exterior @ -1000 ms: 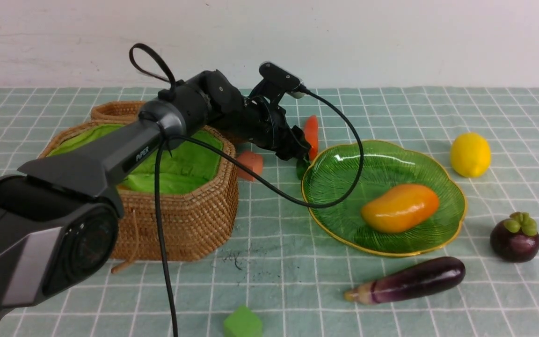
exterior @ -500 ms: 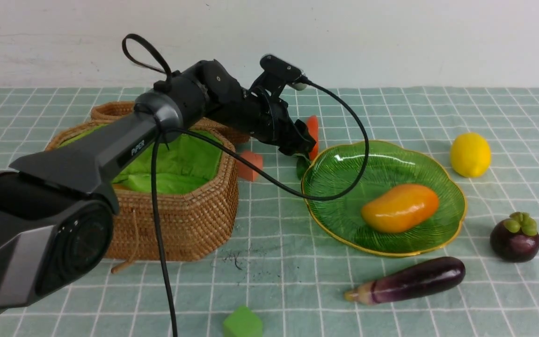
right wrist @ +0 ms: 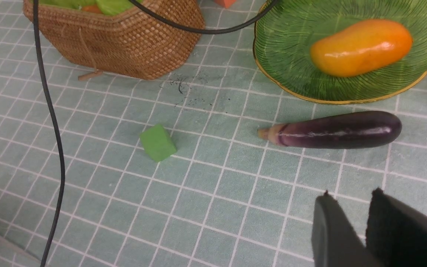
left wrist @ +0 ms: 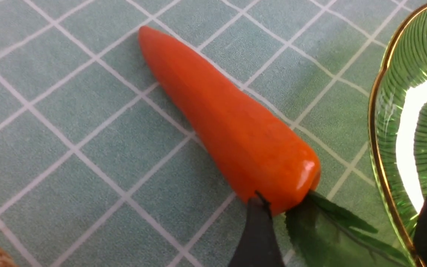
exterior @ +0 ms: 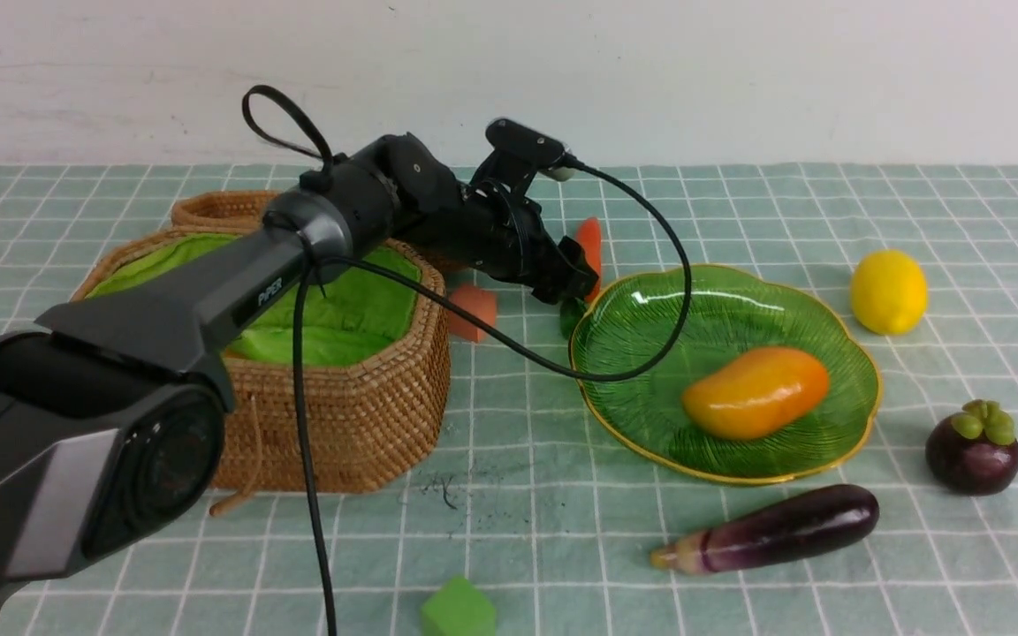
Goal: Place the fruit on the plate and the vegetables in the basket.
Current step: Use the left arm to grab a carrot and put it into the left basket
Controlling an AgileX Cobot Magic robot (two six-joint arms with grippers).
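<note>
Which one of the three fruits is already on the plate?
The orange-yellow mango: it lies inside the green glass plate, while the lemon and the mangosteen sit on the tablecloth off to its right.

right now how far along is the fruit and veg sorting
Done: the mango sits on the plate. In hand: the left gripper is open over the leafy end of the carrot, nothing gripped. Left: carrot and eggplant to the basket, lemon and mangosteen to the plate.
</note>
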